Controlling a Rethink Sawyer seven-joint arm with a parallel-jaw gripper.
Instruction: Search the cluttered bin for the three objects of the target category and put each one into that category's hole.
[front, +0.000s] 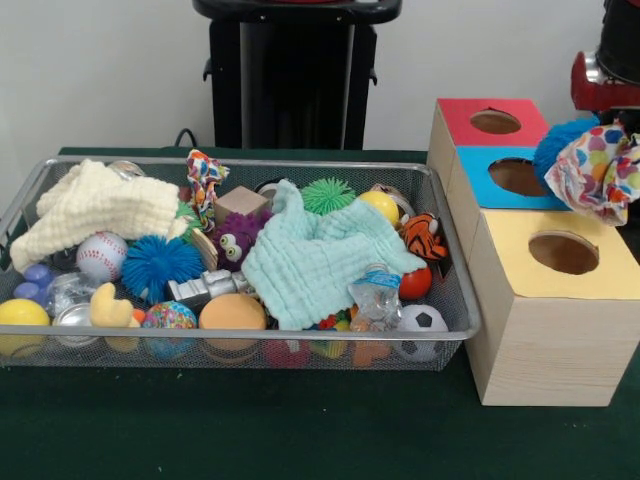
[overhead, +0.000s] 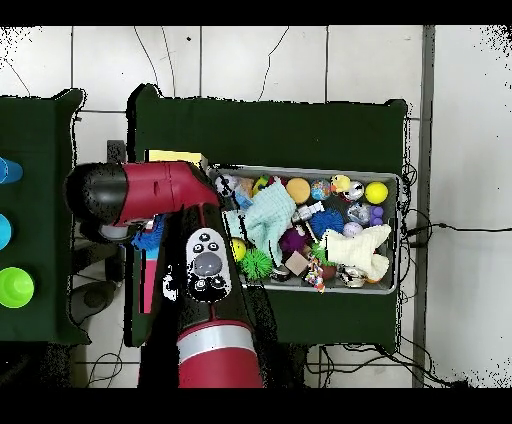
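The wire-mesh bin (front: 250, 162) lies at the left, full of toys; it also shows in the overhead view (overhead: 300, 170). In it are a pale yellow duck (front: 110, 308), an orange striped tiger toy (front: 422, 235) and a purple furry creature (front: 237, 240). The blue-topped box's hole (front: 517, 176) lies between the red box's hole (front: 495, 122) and the yellow box's hole (front: 563, 252). My gripper (front: 598, 150) hangs just right of the blue box, shut on a polka-dot cloth (front: 603, 172) with a blue spiky puffball (front: 562, 145) bunched against it. In the overhead view my arm (overhead: 150, 195) hides it.
A mint cloth (front: 315, 255) and a cream cloth (front: 100, 205) cover part of the bin's toys. Another blue puffball (front: 160, 262), a green puffball (front: 328, 195), a baseball (front: 101, 255) and several balls lie around them. The black pedestal (front: 290, 70) stands behind the bin.
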